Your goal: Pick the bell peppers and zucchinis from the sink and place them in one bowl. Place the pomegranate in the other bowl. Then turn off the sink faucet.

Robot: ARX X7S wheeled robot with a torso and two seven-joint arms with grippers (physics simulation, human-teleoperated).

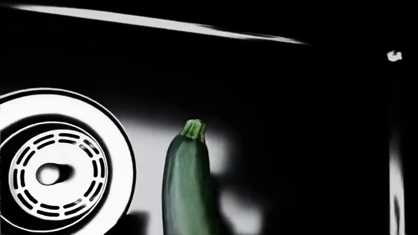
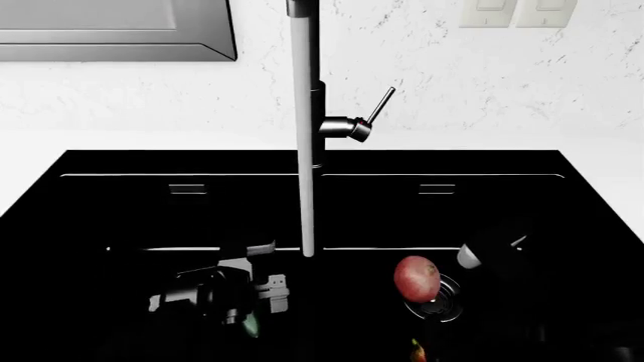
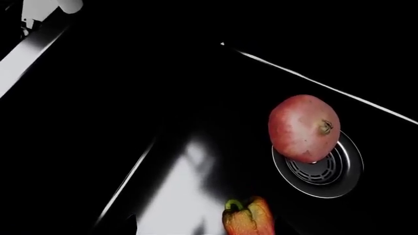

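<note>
A dark green zucchini [image 1: 188,181] lies in the left basin beside the round drain [image 1: 56,166], reaching to the near edge of the left wrist view. Only its tip [image 2: 249,326] shows in the head view, under my left gripper [image 2: 223,296]. The gripper's fingers do not show clearly. A red pomegranate [image 2: 417,278] sits on the right basin's drain [image 2: 440,300]; it also shows in the right wrist view [image 3: 304,128]. An orange bell pepper [image 3: 248,218] lies nearer me and shows at the head view's edge [image 2: 417,351]. My right gripper [image 2: 489,253] hangs dark beside the pomegranate. The bowls are out of view.
The faucet [image 2: 315,105] stands behind the black double sink, its lever handle [image 2: 381,102] tilted up to the right, and a white water stream [image 2: 307,196] falls onto the divider. White counter [image 2: 30,162] and wall surround the sink.
</note>
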